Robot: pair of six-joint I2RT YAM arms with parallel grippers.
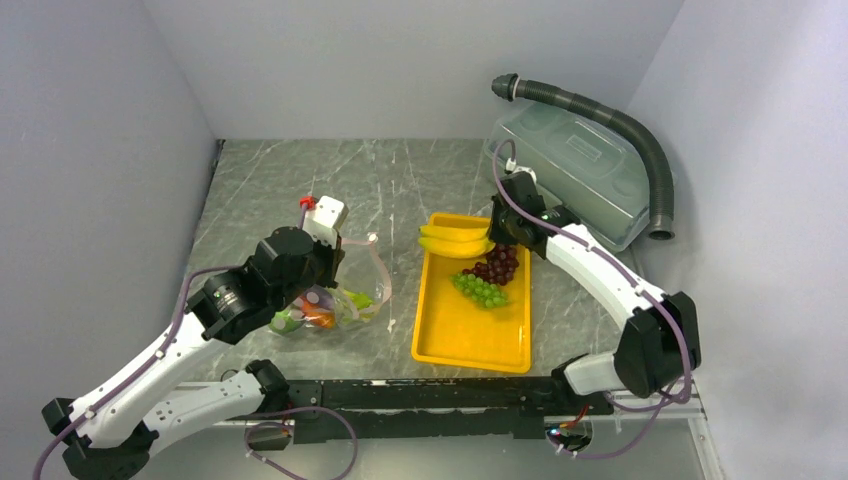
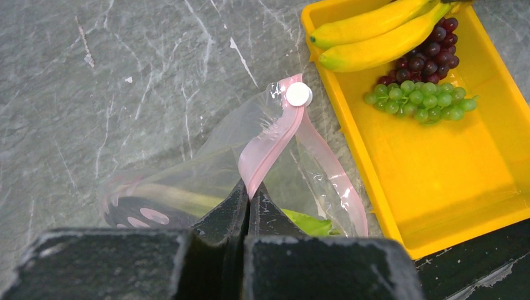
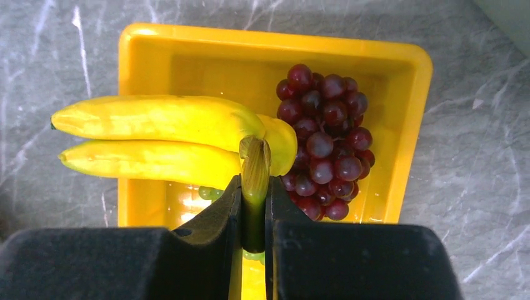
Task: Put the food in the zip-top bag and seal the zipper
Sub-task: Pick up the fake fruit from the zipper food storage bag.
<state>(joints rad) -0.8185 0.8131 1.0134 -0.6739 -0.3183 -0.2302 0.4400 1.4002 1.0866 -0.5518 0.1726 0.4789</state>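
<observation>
My left hand (image 2: 248,195) was pinched shut on the pink zipper (image 2: 275,140) of the zip-top bag (image 2: 206,165), which lay on the bench (image 2: 94,94) beside the yellow tray (image 3: 403,119). My right hand (image 3: 253,190) was clamped on the stem of the bananas (image 3: 156,119), beside the dark red grapes (image 3: 325,147).

Yellow tray (image 1: 470,345) on grey marbled table (image 1: 280,185), translucent lidded box (image 1: 575,165), dark corrugated hose (image 1: 661,195)

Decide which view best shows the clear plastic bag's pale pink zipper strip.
Left wrist: the pale pink zipper strip fills the middle, pinched by the left gripper. Top external shows only a thin loop; right wrist none.
</observation>
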